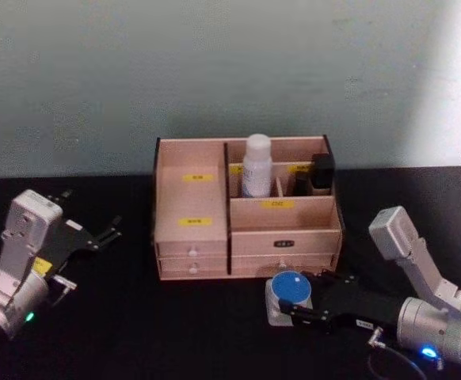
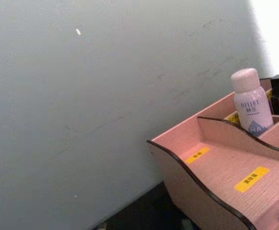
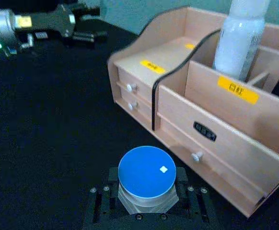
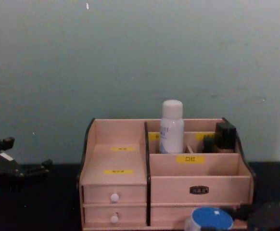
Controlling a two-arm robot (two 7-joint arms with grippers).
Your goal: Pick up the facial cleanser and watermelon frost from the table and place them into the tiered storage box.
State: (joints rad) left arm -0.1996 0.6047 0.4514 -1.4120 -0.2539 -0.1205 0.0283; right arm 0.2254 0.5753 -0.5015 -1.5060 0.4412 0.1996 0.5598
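The tiered storage box [image 1: 286,241] [image 4: 197,180] stands at the middle of the black table. A white bottle with a white cap [image 1: 257,165] [image 2: 250,100] [image 3: 238,38] stands upright in its rear middle compartment. A round jar with a blue lid [image 1: 290,286] [image 3: 146,171] [image 4: 208,219] sits just in front of the box's right drawers. My right gripper [image 1: 294,296] [image 3: 146,203] is shut on the jar's sides. I cannot tell from the labels which item is the facial cleanser and which the watermelon frost. My left gripper [image 1: 96,222] [image 3: 89,21] rests open at the table's left, apart from the box.
Dark small items [image 1: 320,172] [image 4: 224,134] fill the box's rear right compartment. The stepped left tiers [image 2: 211,172] and the front right compartment [image 3: 216,120] hold nothing. A pale wall rises close behind the box.
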